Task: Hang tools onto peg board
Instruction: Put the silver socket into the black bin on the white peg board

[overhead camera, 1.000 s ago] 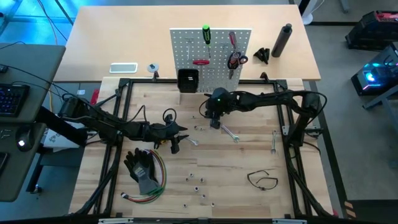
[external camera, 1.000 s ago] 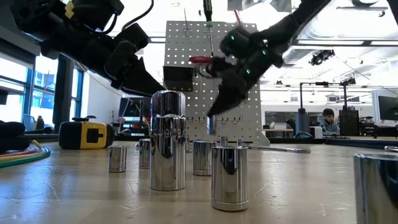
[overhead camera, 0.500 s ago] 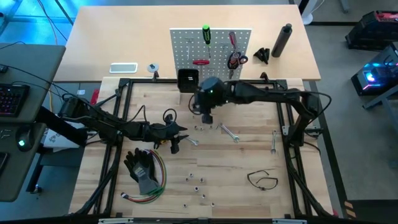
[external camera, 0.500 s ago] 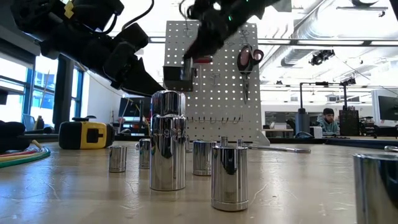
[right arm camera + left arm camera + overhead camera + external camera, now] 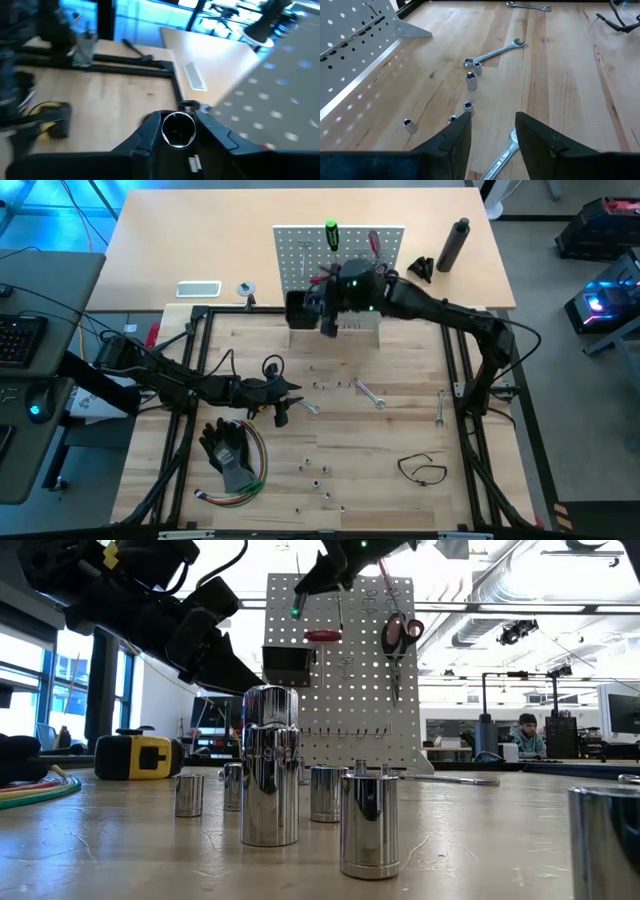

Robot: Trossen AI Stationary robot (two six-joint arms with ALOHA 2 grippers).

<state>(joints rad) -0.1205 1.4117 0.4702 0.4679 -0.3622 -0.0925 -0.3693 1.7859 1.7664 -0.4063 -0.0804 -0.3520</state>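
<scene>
- Nearest, toward the surface's [image 5: 400, 510] front edge: small metal sockets [image 5: 318, 472] and thin black loop [image 5: 422, 469].
- Mid-surface: left hand [image 5: 283, 416], fingers apart over a wrench [image 5: 501, 156], holding nothing.
- Far edge: right hand [image 5: 329, 323] clamped on a socket [image 5: 176, 130], beside peg board [image 5: 300, 250].

Both arms matte black, tubular links with chunky rounded joint housings. Right arm [image 5: 440, 310] has a green status LED glowing on its wrist housing. Left arm [image 5: 170, 385] carries loose black cabling looped along the links. Left hand [image 5: 492, 132]: two flat black fingers, squared tips, moulded plastic look. Right hand [image 5: 176, 131]: same black angular fingers.
</scene>
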